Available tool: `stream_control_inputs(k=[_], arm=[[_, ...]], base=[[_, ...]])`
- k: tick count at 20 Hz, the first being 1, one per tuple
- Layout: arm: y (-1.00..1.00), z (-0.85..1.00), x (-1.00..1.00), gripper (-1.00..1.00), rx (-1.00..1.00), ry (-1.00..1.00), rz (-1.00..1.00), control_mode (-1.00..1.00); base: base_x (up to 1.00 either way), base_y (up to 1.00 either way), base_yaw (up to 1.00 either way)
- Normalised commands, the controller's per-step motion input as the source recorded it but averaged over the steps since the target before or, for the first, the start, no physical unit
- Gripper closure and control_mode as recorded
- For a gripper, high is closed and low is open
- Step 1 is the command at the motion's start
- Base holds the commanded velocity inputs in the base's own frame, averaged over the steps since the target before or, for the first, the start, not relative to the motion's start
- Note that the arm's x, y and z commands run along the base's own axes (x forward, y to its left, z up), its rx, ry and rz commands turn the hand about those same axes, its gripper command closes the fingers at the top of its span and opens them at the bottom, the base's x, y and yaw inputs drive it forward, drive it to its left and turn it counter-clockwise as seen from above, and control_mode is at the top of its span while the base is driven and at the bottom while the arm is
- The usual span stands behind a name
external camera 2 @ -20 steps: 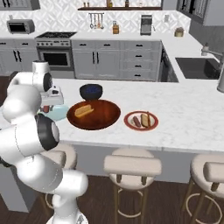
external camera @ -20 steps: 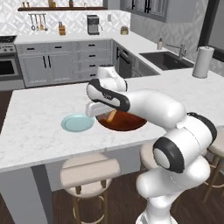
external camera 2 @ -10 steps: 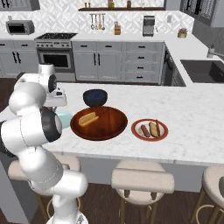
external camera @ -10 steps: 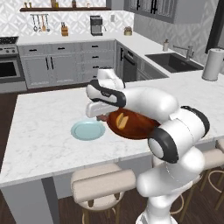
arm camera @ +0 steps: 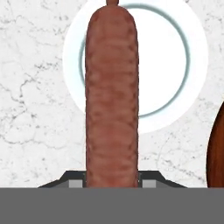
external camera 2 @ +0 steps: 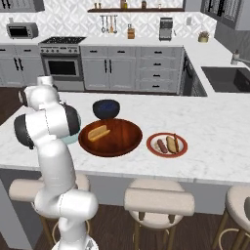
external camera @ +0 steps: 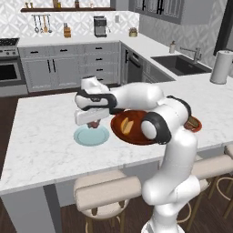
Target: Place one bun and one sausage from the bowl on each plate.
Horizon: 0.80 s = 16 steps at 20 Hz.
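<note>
My gripper (external camera: pixel 93 122) is shut on a long brown sausage (arm camera: pixel 112 96), which hangs just above the pale blue plate (external camera: pixel 91 136). In the hand view the sausage runs up over the pale blue plate (arm camera: pixel 168 65), with a dark fingertip (arm camera: pixel 148 181) on each side of its lower end. To the right of that plate the wide wooden bowl (external camera 2: pixel 117 144) holds one bun (external camera 2: pixel 99 132). The white plate with the red-brown rim (external camera 2: pixel 167 152) carries a sausage (external camera 2: pixel 161 145) and a bun (external camera 2: pixel 171 142).
A smaller dark blue bowl (external camera 2: pixel 106 108) stands just behind the wooden bowl. The wooden bowl's rim (arm camera: pixel 216 148) shows at the right edge of the hand view. Stools (external camera 2: pixel 158 200) line the island's near side. A paper towel roll (external camera: pixel 221 67) stands far right by the sink.
The base has driven, so both base views have shifted. The arm has carried the sausage leftward from over the wooden bowl to above the pale blue plate.
</note>
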Motion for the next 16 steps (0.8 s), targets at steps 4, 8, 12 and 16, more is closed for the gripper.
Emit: stream_control_inputs(k=[4,8,12,16], arm=[[0.06,-0.5,0.11,1.0,-0.04,0.0,-0.02,-1.0],[0.0,-0.33,0.0,1.0,0.0,0.0,-0.01,-1.0],[0.0,-0.38,0.0,1.0,0.01,0.0,-0.02,-1.0],[-0.01,-0.59,0.0,1.0,0.04,0.0,-0.04,-1.0]], base=[[0.0,0.0,0.0],[0.0,0.0,0.0],[0.0,0.0,0.0],[0.0,0.0,0.0]])
